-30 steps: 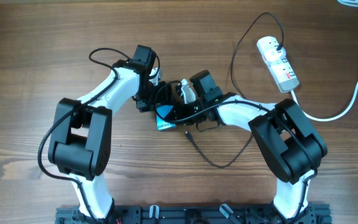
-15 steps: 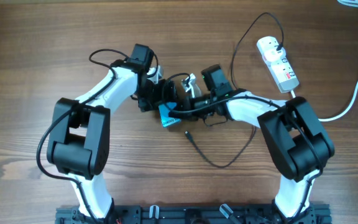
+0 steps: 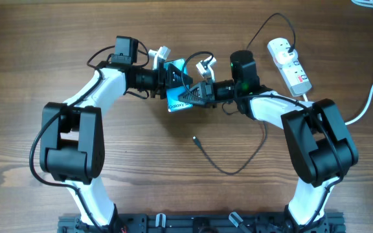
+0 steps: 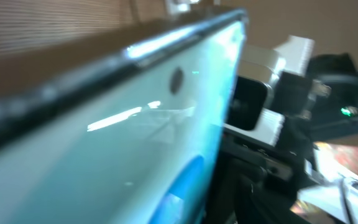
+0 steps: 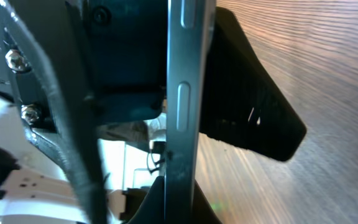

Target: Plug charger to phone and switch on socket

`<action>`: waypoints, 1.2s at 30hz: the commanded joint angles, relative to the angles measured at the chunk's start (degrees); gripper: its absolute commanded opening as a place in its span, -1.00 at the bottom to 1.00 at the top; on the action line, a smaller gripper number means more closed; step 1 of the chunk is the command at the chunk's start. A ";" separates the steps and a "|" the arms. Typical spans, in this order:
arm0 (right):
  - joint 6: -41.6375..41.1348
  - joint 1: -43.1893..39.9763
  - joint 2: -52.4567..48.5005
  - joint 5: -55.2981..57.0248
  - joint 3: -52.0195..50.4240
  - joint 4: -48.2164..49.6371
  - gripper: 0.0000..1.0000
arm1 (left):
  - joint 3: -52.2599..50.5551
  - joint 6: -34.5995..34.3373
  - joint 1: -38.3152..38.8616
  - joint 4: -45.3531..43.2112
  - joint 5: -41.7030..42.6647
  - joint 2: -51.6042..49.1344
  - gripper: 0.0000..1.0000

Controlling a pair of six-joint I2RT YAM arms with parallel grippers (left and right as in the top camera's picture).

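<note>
**Overhead.**
- Phone (image 3: 179, 97): raised off the table (image 3: 44, 39) and tilted, cyan screen up, white text strip at its lower end. It sits between the two grippers.
- Left gripper (image 3: 162, 76): at the phone's upper end. The jaws appear part open around it, though the phone partly covers them.
- Right gripper (image 3: 198, 94): at the phone's right edge, jaws closed narrow on it.
- Charger (image 3: 195, 138): connector tip lies loose on the table below the phone, well apart from it. The black cable loops right and up to the socket (image 3: 289, 65).
- Socket: flat at upper right, with a white cord (image 3: 368, 103) trailing off right.

**Left wrist.** The phone (image 4: 104, 143) screen fills the frame, very close and blurred. The left jaws are not visible here. The right arm's dark hardware lies beyond.

**Right wrist.** The phone (image 5: 182, 93) shows edge-on as an upright metal strip. One black finger (image 5: 247, 112) presses on its right face.
</note>
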State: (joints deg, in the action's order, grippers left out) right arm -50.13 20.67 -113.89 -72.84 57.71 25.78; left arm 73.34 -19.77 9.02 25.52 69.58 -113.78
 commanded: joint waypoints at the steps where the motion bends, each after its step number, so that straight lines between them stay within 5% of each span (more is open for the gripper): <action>1: -4.57 1.01 1.77 -7.13 0.76 3.34 -0.91 | -0.15 0.11 0.94 -1.73 11.78 0.11 0.15; 10: -7.48 1.01 1.77 -7.13 0.76 3.39 -0.91 | -0.15 -0.15 0.70 -8.48 19.74 0.11 0.04; 16: -7.28 1.01 1.77 -7.17 0.76 3.39 -0.91 | -0.15 -0.15 0.11 -10.51 19.74 0.11 -0.34; 36: -5.55 -1.53 1.77 -9.53 0.76 3.39 -0.91 | -0.15 -0.17 -2.84 -10.27 19.76 0.11 0.03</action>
State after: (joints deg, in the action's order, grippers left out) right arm -56.95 19.55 -112.46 -80.99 58.19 28.86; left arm 72.75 -20.43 8.25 15.16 87.35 -113.80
